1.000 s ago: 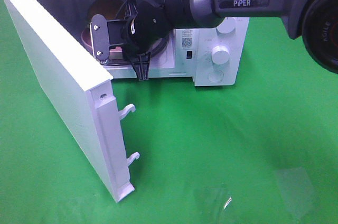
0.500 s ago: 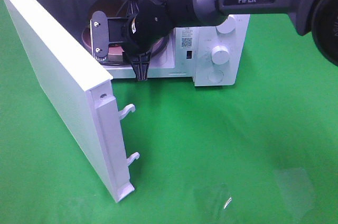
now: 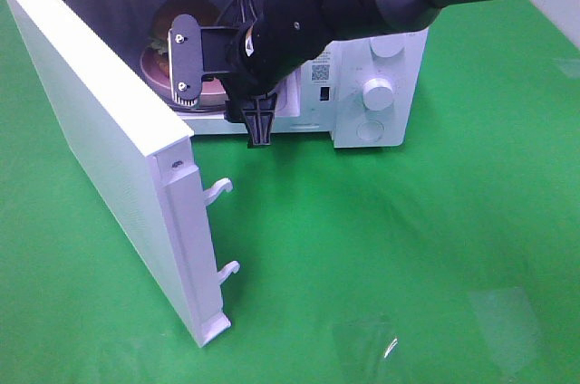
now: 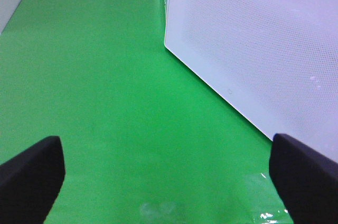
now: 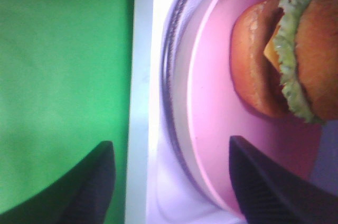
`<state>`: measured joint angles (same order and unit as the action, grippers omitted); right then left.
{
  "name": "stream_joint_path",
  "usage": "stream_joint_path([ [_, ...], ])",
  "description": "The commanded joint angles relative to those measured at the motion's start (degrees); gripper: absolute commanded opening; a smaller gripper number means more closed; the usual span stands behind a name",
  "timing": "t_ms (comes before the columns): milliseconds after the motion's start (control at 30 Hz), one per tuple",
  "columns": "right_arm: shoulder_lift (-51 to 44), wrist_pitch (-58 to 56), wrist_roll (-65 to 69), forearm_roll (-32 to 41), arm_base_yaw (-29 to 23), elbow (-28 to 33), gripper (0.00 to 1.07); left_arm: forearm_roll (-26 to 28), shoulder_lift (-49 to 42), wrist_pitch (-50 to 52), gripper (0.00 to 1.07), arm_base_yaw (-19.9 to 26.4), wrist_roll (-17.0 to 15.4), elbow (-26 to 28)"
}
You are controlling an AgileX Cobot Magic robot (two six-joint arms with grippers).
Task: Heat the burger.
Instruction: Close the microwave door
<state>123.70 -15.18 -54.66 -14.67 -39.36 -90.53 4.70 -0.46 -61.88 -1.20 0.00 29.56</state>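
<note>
The burger lies on a round pink plate inside the open white microwave, partly hidden by my right arm. In the right wrist view the burger sits upright on the pink plate, which rests on the glass turntable. My right gripper hangs at the front of the cavity, open and empty, one finger over the green cloth and one over the plate. My left gripper is open and empty above the cloth, outside the door.
The microwave door stands wide open at the left, its latch hooks pointing right. Its outer face also shows in the left wrist view. Control knobs are on the microwave's right panel. Green cloth covers the table.
My right gripper has shifted a little right and out of the cavity, and the arm has risen. The burger and plate have stayed inside the microwave.
</note>
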Motion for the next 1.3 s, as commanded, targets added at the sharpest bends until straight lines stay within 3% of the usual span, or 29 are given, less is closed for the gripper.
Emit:
stream_joint_path([
  [33,-1.89,1.32,0.52,0.46,0.00,1.78,0.68,0.29,-0.74,0.86,1.00,-0.34,0.00,-0.06],
  [300,-5.39,2.29,0.92,0.46,0.34,6.13,0.72,0.29,-0.74,0.86,1.00,-0.34,0.00,-0.06],
  [900,-21.77,4.07,8.94,-3.50,4.70,22.92,0.72,0.29,-0.74,0.86,1.00,-0.34,0.00,-0.06],
  [1300,-39.08,2.12,26.07,-4.64,6.02,33.69,0.72,0.29,-0.74,0.86,1.00,-0.34,0.00,-0.06],
])
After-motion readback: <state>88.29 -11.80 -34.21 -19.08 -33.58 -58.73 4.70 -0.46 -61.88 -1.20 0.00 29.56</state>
